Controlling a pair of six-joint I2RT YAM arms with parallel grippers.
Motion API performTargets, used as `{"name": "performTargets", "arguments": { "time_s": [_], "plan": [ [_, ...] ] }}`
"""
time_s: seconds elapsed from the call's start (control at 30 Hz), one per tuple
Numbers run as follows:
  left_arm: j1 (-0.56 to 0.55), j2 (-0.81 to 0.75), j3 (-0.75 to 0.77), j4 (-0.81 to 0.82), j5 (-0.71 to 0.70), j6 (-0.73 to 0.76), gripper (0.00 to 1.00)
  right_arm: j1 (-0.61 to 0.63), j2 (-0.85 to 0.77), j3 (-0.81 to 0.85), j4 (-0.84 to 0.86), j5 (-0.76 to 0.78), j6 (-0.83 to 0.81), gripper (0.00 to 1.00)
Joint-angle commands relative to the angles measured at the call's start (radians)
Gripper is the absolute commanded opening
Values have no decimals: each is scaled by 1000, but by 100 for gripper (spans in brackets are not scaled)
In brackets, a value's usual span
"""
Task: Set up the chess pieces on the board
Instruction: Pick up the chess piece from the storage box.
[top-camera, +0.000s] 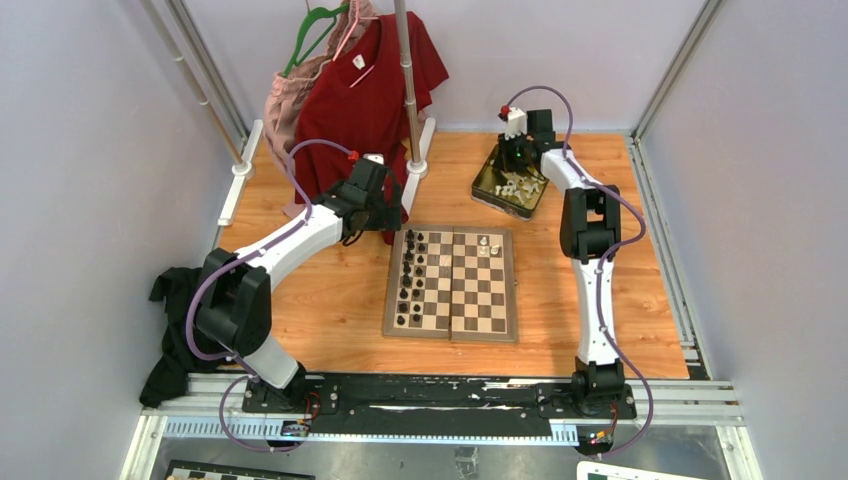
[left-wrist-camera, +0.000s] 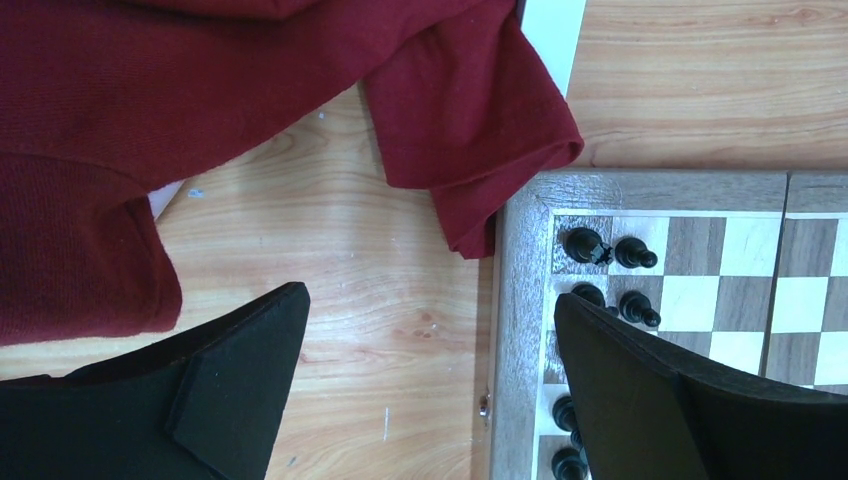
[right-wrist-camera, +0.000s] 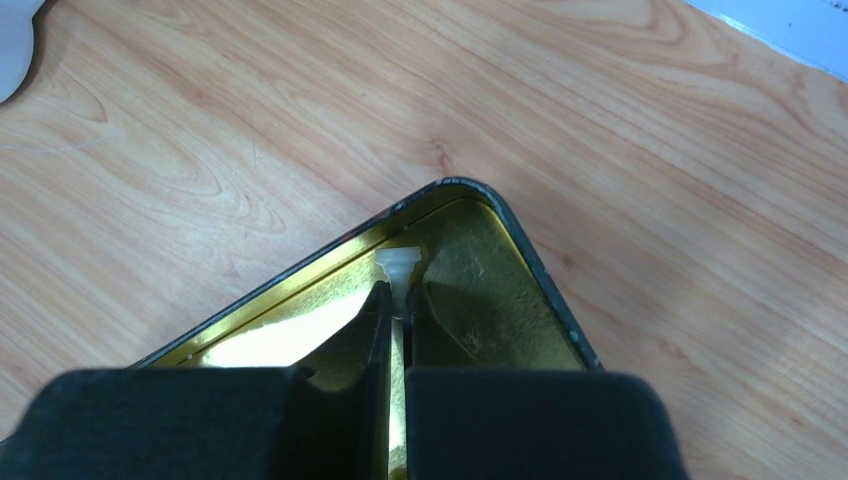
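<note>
The board (top-camera: 497, 290) lies mid-table, with black pieces (top-camera: 410, 275) along its left columns and two white chess pieces (top-camera: 488, 243) near its far edge. More white pieces (top-camera: 518, 186) lie in the gold tin (top-camera: 488, 190). My right gripper (top-camera: 518, 160) is over the tin; in the right wrist view it (right-wrist-camera: 400, 295) is shut on a white piece (right-wrist-camera: 400, 262) inside the tin's corner (right-wrist-camera: 540, 275). My left gripper (top-camera: 385, 208) is open and empty (left-wrist-camera: 430, 296), above the table beside the board's far left corner (left-wrist-camera: 522, 300).
A red shirt (top-camera: 370, 90) and a pink garment hang on a stand (top-camera: 410, 120) at the back; the shirt's hem (left-wrist-camera: 470, 140) reaches the board's corner. A black cloth (top-camera: 170, 300) lies at the left edge. Black pieces (left-wrist-camera: 585, 245) stand near my left gripper's right finger (left-wrist-camera: 650, 390).
</note>
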Motion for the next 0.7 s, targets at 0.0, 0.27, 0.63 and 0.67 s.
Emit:
{"name": "performTargets", "arguments": {
  "time_s": [0.0,0.27,0.63,0.67],
  "plan": [
    [-5,-8,9,-6,8,-7,99,-9,-77,-48,-8,30,12,0],
    [-5,-74,-11,-31,8,3,100,14,-181,-102,-35,97,16,0],
    [-13,-218,-88,-52,36,-1,100,135,-386,-169,-226,216,-11,0],
    [-16,-241,-98,-57,37,-2,100,154,-411,-182,-252,227,-15,0]
  ]
}}
